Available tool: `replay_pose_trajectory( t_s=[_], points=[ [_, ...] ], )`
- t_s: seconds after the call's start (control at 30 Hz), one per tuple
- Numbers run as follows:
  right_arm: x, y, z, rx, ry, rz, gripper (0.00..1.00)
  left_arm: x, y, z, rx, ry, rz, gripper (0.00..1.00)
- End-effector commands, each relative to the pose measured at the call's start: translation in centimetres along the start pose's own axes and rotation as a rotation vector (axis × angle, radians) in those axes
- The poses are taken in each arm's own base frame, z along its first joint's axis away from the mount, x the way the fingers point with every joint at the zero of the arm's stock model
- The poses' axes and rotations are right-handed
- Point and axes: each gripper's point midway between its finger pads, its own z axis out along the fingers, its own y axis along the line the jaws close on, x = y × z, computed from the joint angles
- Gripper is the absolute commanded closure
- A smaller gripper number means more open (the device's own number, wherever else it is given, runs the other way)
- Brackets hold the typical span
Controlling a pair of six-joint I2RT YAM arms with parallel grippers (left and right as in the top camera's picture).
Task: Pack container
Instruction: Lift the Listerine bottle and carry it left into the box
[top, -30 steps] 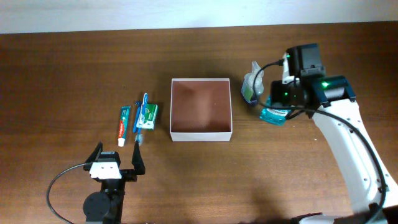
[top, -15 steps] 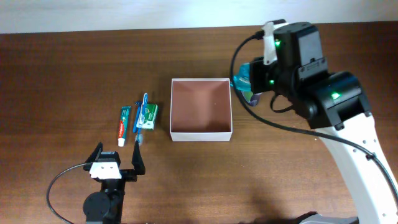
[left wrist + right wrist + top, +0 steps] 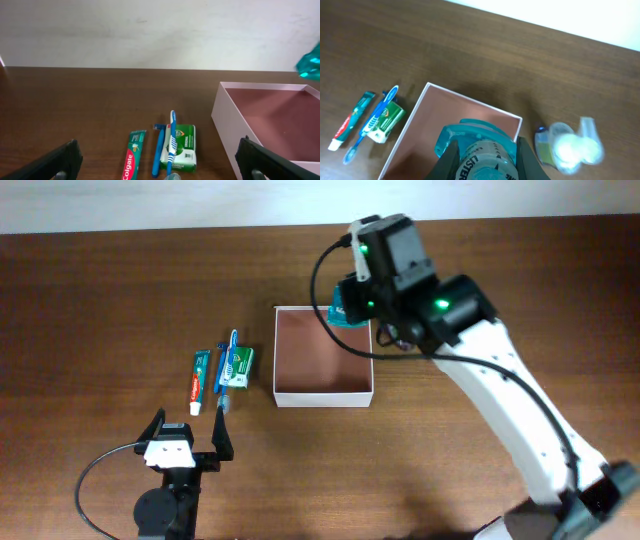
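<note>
The container is a square white box with a reddish-brown inside, standing mid-table; it also shows in the right wrist view and in the left wrist view. My right gripper is shut on a teal mouthwash bottle, which hangs over the box's far right corner. In the right wrist view the bottle fills the gap between the fingers. My left gripper stands open near the front edge, with nothing in it.
Left of the box lie a toothpaste tube, a blue toothbrush and a green-and-white carton. A small spray bottle stands on the table right of the box. The right arm reaches across the right side.
The right arm has lifted the teal bottle from the table right of the box and carried it left to the box's far right corner. The left arm has not moved.
</note>
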Motion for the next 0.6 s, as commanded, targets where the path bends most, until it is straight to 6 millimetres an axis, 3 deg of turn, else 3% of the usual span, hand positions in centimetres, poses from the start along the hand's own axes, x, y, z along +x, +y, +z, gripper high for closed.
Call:
replay_pose_trajectory(
  t_s=[0.0, 0.23, 0.57],
  points=[
    [-1.6, 0.2, 0.2, 0.015, -0.054, -0.006, 0.86, 0.2, 0.2, 0.0, -0.012, -0.002, 0.018, 0.01],
    [-0.5, 0.0, 2.9, 0.037, 0.002, -0.04, 0.86, 0.2, 0.2, 0.0, -0.012, -0.002, 0.019, 0.0],
    [0.5, -0.4, 4.6, 0.064, 0.046, -0.131, 0.85, 0.2, 0.2, 0.0, -0.012, -0.002, 0.018, 0.01]
  ],
)
